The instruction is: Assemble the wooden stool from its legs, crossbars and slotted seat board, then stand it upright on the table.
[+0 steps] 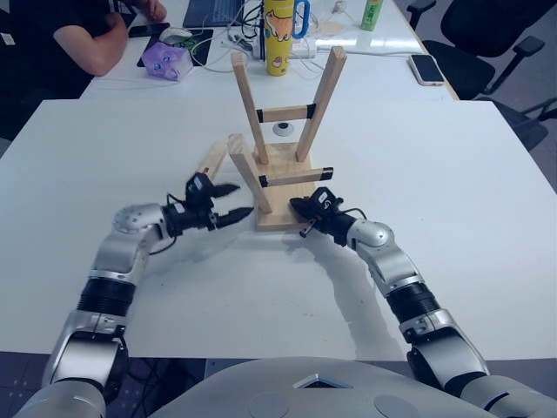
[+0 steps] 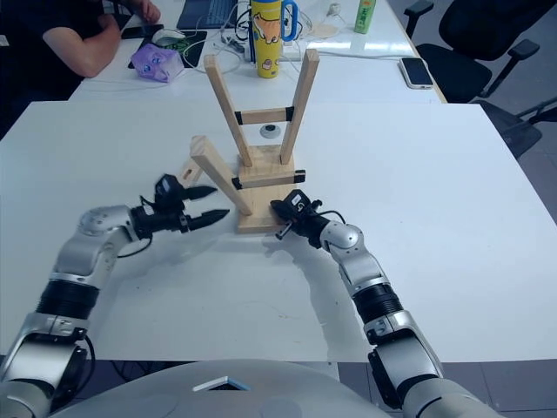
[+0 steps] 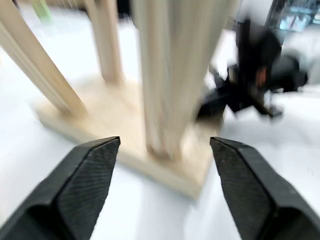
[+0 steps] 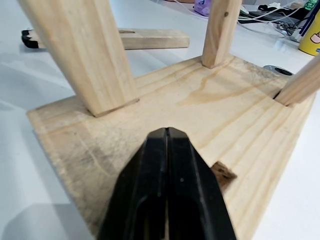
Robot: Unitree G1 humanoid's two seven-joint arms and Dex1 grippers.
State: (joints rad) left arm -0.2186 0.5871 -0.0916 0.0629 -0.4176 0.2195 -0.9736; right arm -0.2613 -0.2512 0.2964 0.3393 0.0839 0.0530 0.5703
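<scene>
Nearest to the robot, the left gripper [image 1: 239,202] is just beside the near-left corner of the upside-down stool. Its jaws are wide apart and hold nothing. In the left wrist view the near-left leg [image 3: 167,75] stands straight ahead in the middle of the gap, close but not touched. Its long axis goes up from the board and leans a little to the robot's left. The right gripper [image 1: 296,205] has its fingers pressed together and holds nothing. Its tip lies over the near edge of the seat board [image 4: 240,115]; I cannot say for sure that it touches. The board lies flat on the table [image 1: 452,218], near the middle. A crossbar [image 1: 294,178] runs from the near-left leg to the right and its right end is free, so I judge that the fourth leg is missing at the near-right corner. Behind stand two tall legs [image 1: 250,104], joined by a second crossbar [image 1: 285,113]. A loose wooden piece [image 1: 211,161] lies flat on the table just left of the board, nearer to the left arm, which I think should take it.
</scene>
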